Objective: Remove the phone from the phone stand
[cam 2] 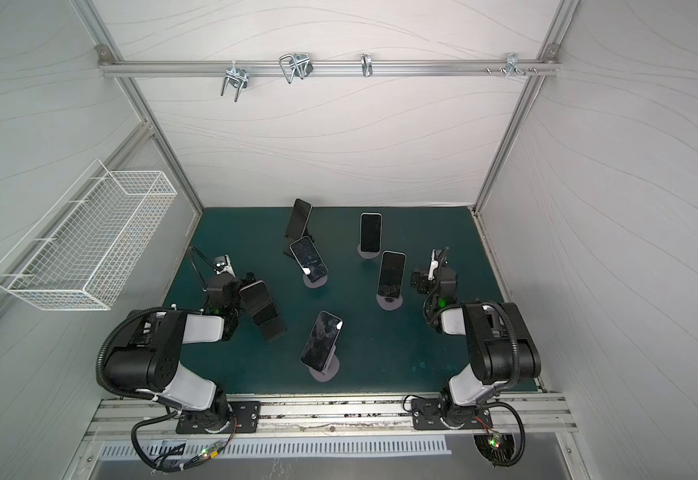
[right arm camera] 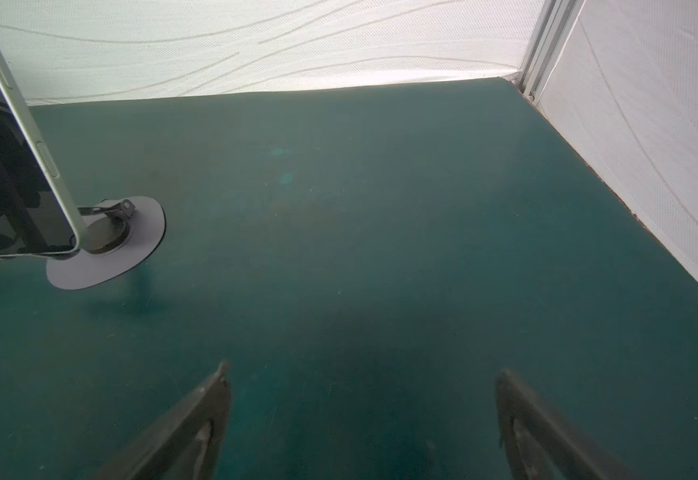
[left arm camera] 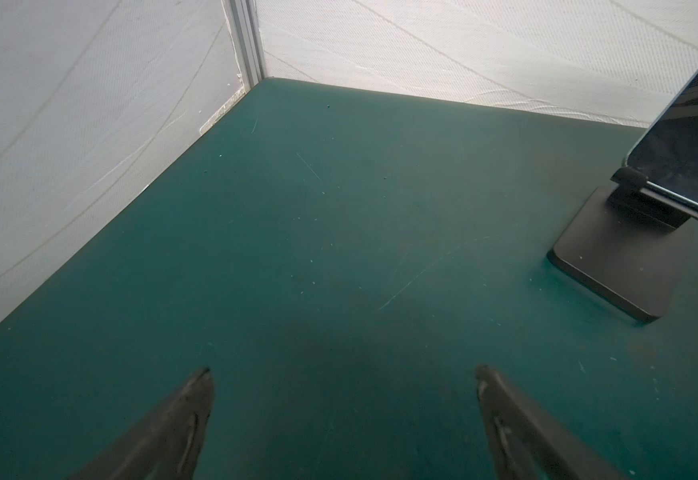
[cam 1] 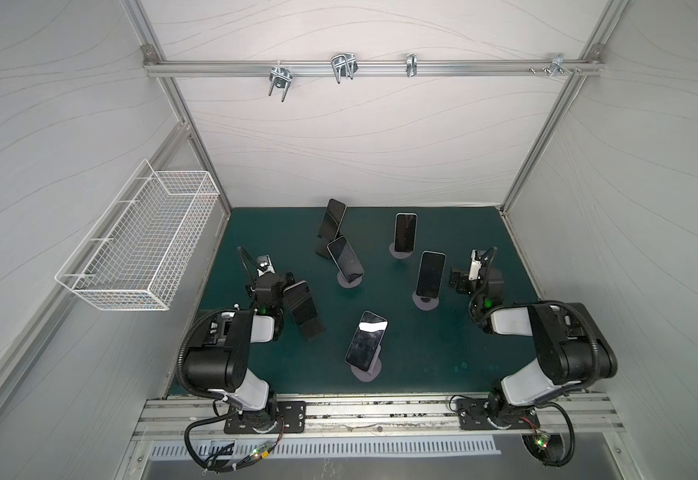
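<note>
Several dark-screened phones stand propped on stands on the green mat [cam 1: 442, 353] in both top views. One phone [cam 1: 299, 305] on a black stand is right beside my left gripper [cam 1: 270, 277]. Another phone [cam 1: 430, 274] on a round grey stand [cam 1: 425, 303] is just left of my right gripper [cam 1: 477, 277]. The left gripper [left arm camera: 343, 370] is open over bare mat, with a phone [left arm camera: 688, 166] on a black square-based stand [left arm camera: 617, 270] off to one side. The right gripper [right arm camera: 363, 368] is open and empty too, with a pale-edged phone [right arm camera: 6, 187] on a round stand [right arm camera: 131, 237] nearby.
A white wire basket [cam 1: 139, 241] hangs on the left wall. Metal hooks [cam 1: 343, 68] hang from a rail across the back wall. White walls close in the mat on three sides. An aluminium rail [cam 1: 380, 411] carrying both arm bases runs along the front.
</note>
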Available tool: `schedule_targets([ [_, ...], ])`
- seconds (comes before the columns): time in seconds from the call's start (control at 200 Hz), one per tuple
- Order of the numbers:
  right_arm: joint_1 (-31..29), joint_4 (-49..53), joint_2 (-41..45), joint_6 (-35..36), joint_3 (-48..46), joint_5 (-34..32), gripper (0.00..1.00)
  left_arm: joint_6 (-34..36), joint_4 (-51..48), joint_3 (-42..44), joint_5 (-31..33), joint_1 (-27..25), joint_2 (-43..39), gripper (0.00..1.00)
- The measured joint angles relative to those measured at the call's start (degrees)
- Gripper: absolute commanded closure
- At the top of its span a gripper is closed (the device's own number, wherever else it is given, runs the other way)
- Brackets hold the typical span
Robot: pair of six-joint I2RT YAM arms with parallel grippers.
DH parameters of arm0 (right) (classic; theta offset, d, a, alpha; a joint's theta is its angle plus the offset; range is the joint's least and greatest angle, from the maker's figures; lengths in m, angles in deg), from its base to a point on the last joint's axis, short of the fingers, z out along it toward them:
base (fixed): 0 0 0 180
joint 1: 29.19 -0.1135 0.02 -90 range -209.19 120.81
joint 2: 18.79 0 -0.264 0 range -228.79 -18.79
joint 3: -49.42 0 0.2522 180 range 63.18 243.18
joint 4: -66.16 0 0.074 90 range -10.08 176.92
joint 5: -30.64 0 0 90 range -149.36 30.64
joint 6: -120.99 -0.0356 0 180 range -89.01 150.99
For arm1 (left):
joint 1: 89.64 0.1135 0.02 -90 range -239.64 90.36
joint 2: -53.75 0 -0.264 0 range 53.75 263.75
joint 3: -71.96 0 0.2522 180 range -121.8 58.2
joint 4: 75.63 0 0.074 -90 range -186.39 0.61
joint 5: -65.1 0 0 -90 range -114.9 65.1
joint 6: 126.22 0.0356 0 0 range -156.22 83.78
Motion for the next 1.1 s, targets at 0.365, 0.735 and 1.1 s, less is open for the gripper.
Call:
schedule_targets([
  [0.365,0.00,0.00,0.00,0.00,0.00,0.00,0.01,0.02,0.00,0.00,0.17,-0.15,0.00,0.01],
  [0.735,0.00,0.00,0.00,0.00,0.00,0.00,0.01,0.02,0.00,0.00,0.22,-0.15,0.00,0.01],
  [1.1,0.00,0.11,0.02,0.02,0.00,0.00,0.01,-0.02,-0.94,-0.04,0.72,-0.15,-0.02,0.01],
])
